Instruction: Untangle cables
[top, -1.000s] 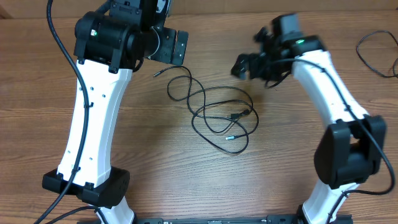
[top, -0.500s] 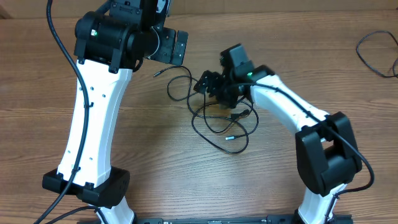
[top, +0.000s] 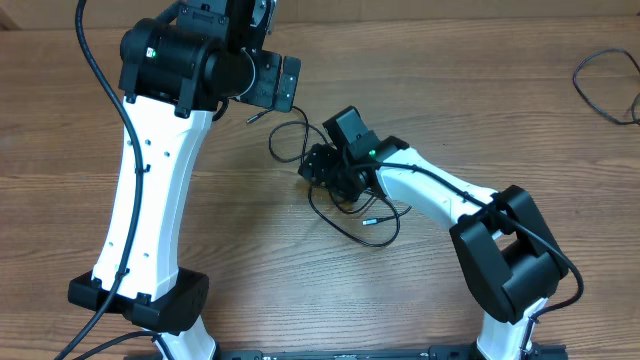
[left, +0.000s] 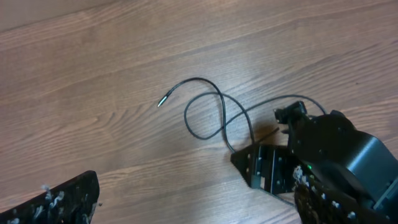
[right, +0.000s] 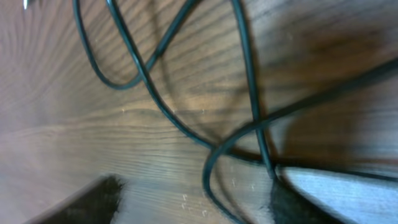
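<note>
The thin black cables (top: 372, 219) lie looped and crossed on the wooden table at the middle. One plug end (top: 252, 118) points down-left. My right gripper (top: 318, 166) is down on the left part of the tangle. In the right wrist view its fingers (right: 199, 202) are apart, close to the wood, with a cable loop (right: 211, 168) between them. My left gripper (top: 285, 80) is open and empty, held high above the table's back left. The left wrist view shows its fingers (left: 193, 211) wide apart, the cable loop (left: 205, 112) and the right gripper (left: 267, 168) below.
Another thin black cable (top: 600, 85) lies at the far right edge of the table. The two arm bases stand at the front. Bare wood (top: 300, 290) lies in front of the tangle.
My right arm has swung left from the back right and come down onto the left side of the tangle. The left arm has hardly moved.
</note>
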